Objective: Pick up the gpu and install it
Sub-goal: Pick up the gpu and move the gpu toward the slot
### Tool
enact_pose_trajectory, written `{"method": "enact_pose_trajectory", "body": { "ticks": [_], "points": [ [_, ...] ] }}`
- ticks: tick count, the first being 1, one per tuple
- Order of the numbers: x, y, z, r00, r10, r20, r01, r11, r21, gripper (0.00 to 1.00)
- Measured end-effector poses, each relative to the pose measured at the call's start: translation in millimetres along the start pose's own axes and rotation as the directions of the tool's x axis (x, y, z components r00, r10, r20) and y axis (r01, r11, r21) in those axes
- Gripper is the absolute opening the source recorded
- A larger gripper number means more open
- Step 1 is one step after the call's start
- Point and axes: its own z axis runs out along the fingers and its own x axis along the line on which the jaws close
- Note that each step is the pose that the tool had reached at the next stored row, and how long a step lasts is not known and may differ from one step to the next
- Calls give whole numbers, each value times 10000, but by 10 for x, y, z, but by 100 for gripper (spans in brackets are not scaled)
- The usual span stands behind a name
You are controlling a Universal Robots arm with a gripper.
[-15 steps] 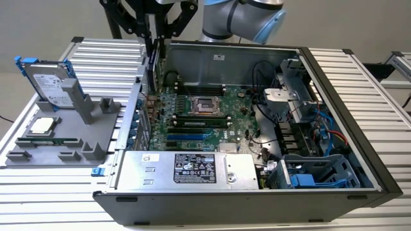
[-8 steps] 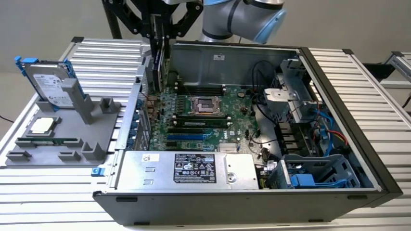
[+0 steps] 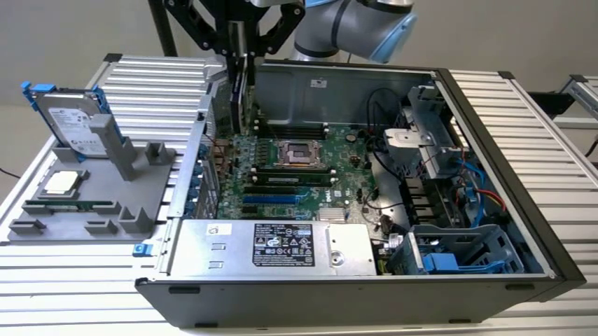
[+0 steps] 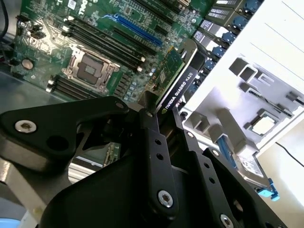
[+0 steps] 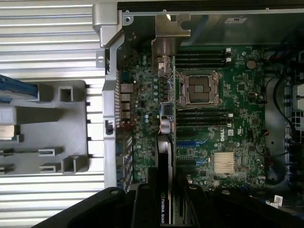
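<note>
The black, angular-linked gripper (image 3: 241,56), at the top centre of the exterior view, has its two fingers pinched shut on the upper edge of the one gpu (image 3: 246,98). This flat green card with a matte black cooler hangs on edge directly beneath the gripper, inside the open metal computer case (image 3: 374,294) over the green motherboard (image 3: 299,175). At the exterior view's left, one grey moulded tray (image 3: 112,210) holds one silver hard drive (image 3: 70,122) upright in a blue frame, one square processor chip (image 3: 61,183) and one thin memory stick (image 3: 70,206).
</note>
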Motion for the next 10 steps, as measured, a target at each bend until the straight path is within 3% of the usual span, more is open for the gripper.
{"method": "enact_pose_trajectory", "body": {
  "ticks": [10],
  "points": [
    [-107, 5, 0, 10000, 0, -1, 0, 10000, 3, 0]
  ]
}}
